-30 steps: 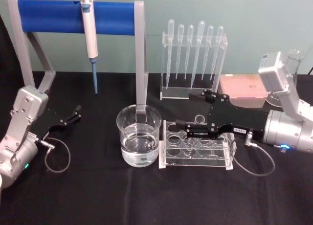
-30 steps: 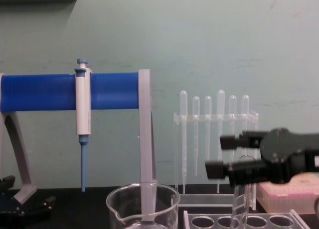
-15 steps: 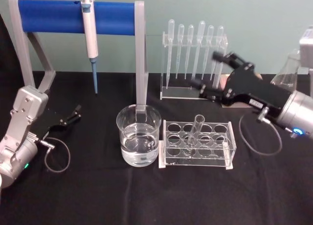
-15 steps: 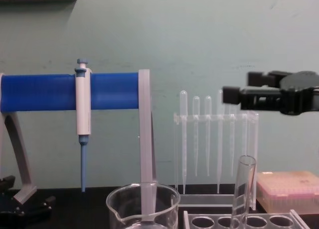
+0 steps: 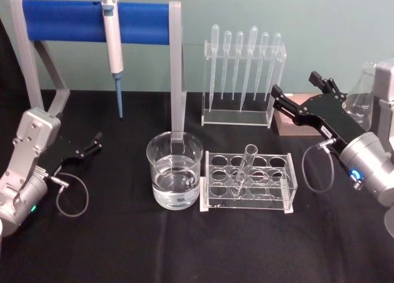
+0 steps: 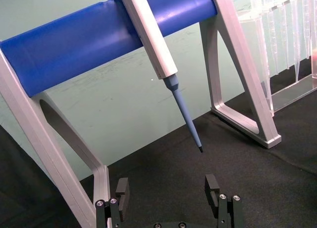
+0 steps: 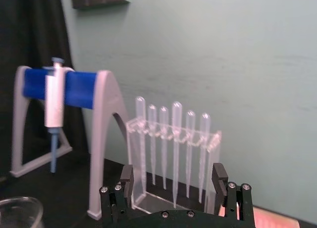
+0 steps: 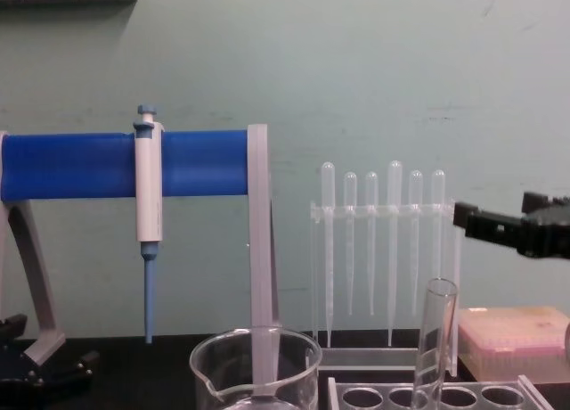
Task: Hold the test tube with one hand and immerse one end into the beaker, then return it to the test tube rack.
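**A:** Where is the test tube [image 5: 243, 170] at this moment?

**B:** It stands in the clear tube rack [image 5: 247, 182], leaning a little, with its open rim above the rack. The rack is just beside the beaker [image 5: 174, 170], which has water in it. Nothing holds the tube.

**A:** And the two arms?

**B:** The right gripper [image 5: 300, 91] is in the air, well apart from the tube, above the pink box [image 8: 515, 340] and near the pipette stand [image 5: 241, 79]. Its fingers [image 7: 127, 177] are spread and empty. The left gripper [image 5: 95, 141] rests low near the blue-barred holder [image 5: 95, 21], fingers also spread, idle.

**A:** So which step is it?

**B:** I judge it is the retreat after the tube went back in the rack. To do it well, the right arm should go up and away without touching the pipettes, and not pass over the tube rim.

**A:** Please count the things.

**B:** One test tube, one beaker, one rack with eight holes as far as I can see, six plastic pipettes [image 5: 253, 60], one white-and-blue pipettor [image 5: 113, 44], two grippers, all on the black tabletop [image 5: 184, 246].
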`<state>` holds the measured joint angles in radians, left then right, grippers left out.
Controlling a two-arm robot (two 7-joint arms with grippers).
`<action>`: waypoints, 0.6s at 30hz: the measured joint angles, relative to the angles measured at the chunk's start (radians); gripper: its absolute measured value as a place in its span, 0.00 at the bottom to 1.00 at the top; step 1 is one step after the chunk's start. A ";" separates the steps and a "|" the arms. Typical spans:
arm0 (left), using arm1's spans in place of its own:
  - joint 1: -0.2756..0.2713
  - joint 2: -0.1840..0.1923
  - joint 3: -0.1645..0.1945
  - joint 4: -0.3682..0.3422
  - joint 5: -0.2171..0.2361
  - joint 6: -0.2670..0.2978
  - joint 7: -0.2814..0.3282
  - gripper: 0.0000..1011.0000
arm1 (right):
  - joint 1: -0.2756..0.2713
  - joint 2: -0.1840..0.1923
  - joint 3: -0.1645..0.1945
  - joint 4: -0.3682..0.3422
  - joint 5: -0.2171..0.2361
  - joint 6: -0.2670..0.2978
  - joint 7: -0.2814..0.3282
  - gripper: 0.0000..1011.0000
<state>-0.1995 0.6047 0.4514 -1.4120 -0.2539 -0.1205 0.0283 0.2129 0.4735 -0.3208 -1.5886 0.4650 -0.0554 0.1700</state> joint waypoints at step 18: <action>0.000 0.000 0.000 0.000 0.000 0.000 0.000 0.99 | 0.024 -0.073 -0.020 0.114 -0.090 0.031 -0.024 0.99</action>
<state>-0.1995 0.6047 0.4514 -1.4120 -0.2539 -0.1205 0.0283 0.2364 0.4000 -0.3406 -1.4744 0.3747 -0.0241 0.1464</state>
